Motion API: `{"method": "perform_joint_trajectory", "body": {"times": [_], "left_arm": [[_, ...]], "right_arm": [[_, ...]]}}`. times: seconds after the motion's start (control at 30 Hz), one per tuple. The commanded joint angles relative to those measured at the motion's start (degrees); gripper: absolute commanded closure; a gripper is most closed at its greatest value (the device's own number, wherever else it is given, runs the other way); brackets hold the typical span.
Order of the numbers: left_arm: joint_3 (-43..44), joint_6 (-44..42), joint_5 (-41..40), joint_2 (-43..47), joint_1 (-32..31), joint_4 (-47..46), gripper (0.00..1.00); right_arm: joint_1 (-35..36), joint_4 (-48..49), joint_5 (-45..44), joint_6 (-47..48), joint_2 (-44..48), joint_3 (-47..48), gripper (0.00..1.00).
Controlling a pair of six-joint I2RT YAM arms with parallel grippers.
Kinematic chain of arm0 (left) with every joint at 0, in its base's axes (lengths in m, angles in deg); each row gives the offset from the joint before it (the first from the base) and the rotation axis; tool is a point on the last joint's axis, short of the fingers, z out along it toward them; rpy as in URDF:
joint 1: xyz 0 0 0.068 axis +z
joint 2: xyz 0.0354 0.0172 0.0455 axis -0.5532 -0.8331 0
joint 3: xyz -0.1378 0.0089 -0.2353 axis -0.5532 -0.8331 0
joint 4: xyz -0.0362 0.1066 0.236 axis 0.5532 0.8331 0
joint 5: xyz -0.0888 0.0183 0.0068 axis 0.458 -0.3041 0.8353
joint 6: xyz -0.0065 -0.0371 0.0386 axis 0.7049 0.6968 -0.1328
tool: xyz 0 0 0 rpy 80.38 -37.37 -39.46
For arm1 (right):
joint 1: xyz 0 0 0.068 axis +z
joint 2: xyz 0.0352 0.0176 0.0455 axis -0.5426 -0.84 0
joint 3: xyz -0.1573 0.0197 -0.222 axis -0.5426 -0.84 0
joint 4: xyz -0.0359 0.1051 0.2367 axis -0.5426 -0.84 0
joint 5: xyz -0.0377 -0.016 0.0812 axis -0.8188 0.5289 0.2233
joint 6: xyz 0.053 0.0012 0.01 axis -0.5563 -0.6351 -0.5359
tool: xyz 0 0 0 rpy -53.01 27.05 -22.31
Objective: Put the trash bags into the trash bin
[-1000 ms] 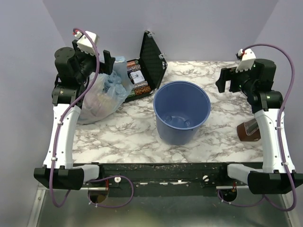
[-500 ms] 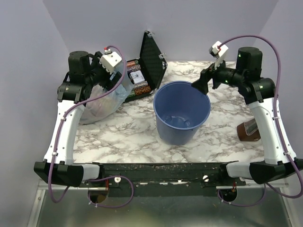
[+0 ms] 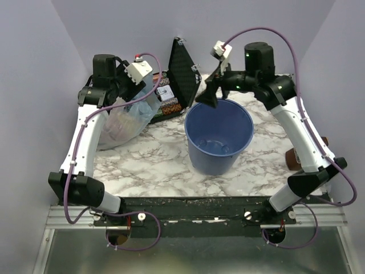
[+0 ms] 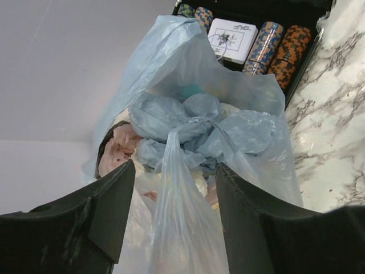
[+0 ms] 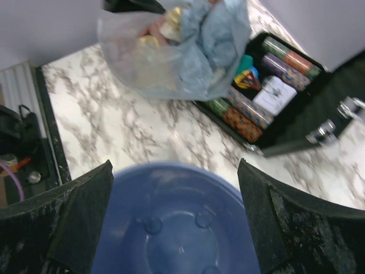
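Note:
The limp light-blue film trash bag (image 4: 188, 120) lies crumpled on top of a bulging clearer bag (image 3: 117, 128) at the back left; it also shows in the top view (image 3: 141, 104) and the right wrist view (image 5: 199, 57). My left gripper (image 4: 174, 168) is open, and a strand of the blue film hangs between its fingers without being pinched. The blue trash bin (image 3: 217, 162) stands upright and empty in the middle. My right gripper (image 3: 206, 97) is wide open and empty over the bin's far rim, with the bin's inside (image 5: 177, 228) below it.
An open black case of chips (image 3: 179, 74) stands behind the bin, right of the bags, and shows in both wrist views (image 4: 251, 40) (image 5: 268, 97). A brown object (image 3: 293, 158) lies at the table's right edge. The purple walls stand close to both sides.
My right arm has swung inward. My left gripper moved down onto the blue film bag. My right gripper moved left from the table's right side to above the bin's far rim.

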Motion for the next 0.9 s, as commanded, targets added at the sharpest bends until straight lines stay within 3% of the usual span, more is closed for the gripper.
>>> {"method": "perform_joint_trajectory", "body": {"times": [0.0,0.27,0.37,0.47,0.7,0.73,0.8,0.87], "left_arm": [[3.75,-3.5,-1.15,-4.44,-0.2,6.11,0.36],[2.35,-2.37,-4.21,-6.2,0.24,6.3,0.37],[3.05,1.06,-6.32,-6.99,0.33,4.36,0.56],[2.62,0.72,-6.33,-6.47,0.41,4.18,0.56],[1.74,-1.91,-5.46,-2.78,0.94,8.92,0.69],[1.56,-2.79,-5.19,-1.64,1.12,10.23,0.74],[-0.1,-5.42,-4.93,1.43,1.82,12.35,0.94],[-2.99,-7.97,-5.1,5.47,2.78,12.88,1.0]], "right_arm": [[3.23,4.49,0.02,-7.68,-5.63,7.24,0.03],[6.3,6.25,-0.59,-10.61,-13.29,14.37,0.04],[8.41,6.52,-1.91,-9.11,-15.05,14.73,0.04],[9.29,7.13,-1.74,-10.33,-17.51,15.95,0.04],[11.23,8.27,-1.3,-10.43,-22.17,19.21,0.04],[11.4,8.45,-1.12,-10.42,-23.04,20.17,0.04],[12.1,8.89,-0.16,-10.42,-24.8,21.84,0.05],[12.63,9.15,0.63,-9.99,-26.56,23.59,0.07]]}}
